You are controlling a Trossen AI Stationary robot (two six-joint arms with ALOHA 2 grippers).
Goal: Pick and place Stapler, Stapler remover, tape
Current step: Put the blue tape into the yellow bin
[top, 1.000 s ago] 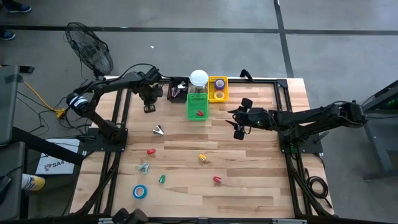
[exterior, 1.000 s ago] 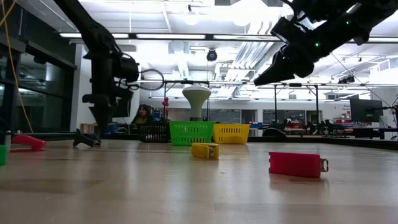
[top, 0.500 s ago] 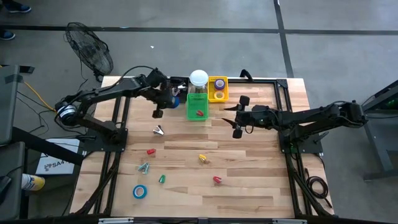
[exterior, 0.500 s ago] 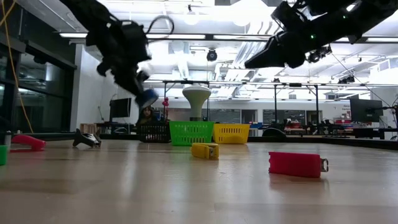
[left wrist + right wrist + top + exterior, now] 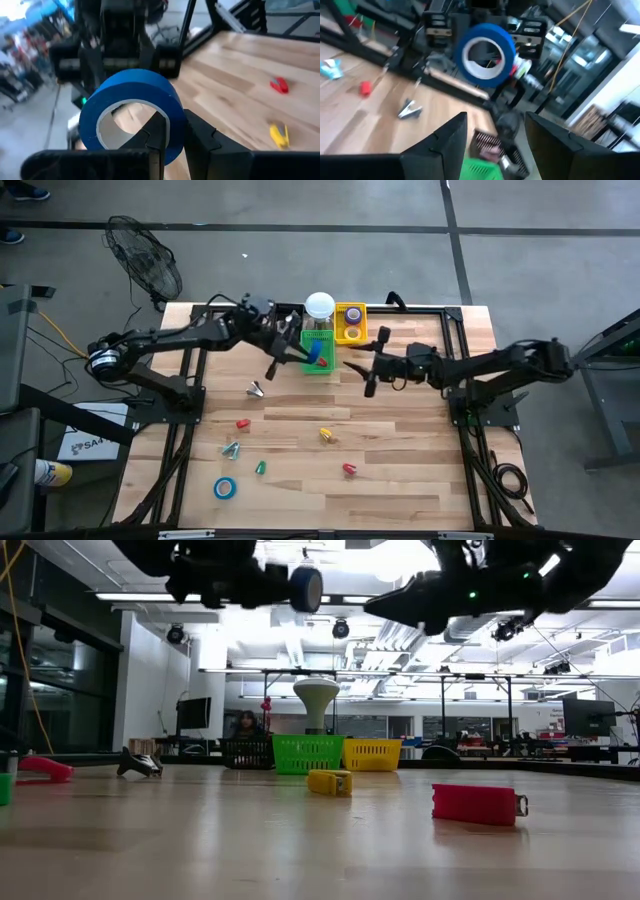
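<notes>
Landmark: the green basket [image 5: 317, 352] at the table's far edge.

Nearest the front, well short of the basket, a second blue tape roll [image 5: 225, 488] lies flat on the wood table [image 5: 400, 480]. A bit further in, a small green piece [image 5: 260, 468], a pale teal piece [image 5: 232, 449] and a red stapler [image 5: 349, 469] – the red one shows at the far left in the low view [image 5: 478, 804]. Then a yellow stapler [image 5: 327, 436] nearly straight in front of the basket, and a small red piece [image 5: 242, 423] off to its right.

Closer to the basket, a metal staple remover [image 5: 256, 389] sits in front-left of it.

Left gripper [image 5: 312, 356] hangs over the basket, fingers clamped on the blue tape roll [image 5: 135, 107] – one finger through the open centre, one outside the rim. Roll is up in the air, not resting on anything [image 5: 305, 588].

Right gripper [image 5: 358, 366] is just right of the basket, above the table, fingers apart w/ nothing between them; it faces the held roll.

Beside the basket on the right, touching or nearly so, a yellow basket [image 5: 351, 323] w/ a purple roll and a yellow roll inside. A black basket [image 5: 285, 325] sits on the left side. Behind the green one, a white light bulb [image 5: 319, 306].
</notes>
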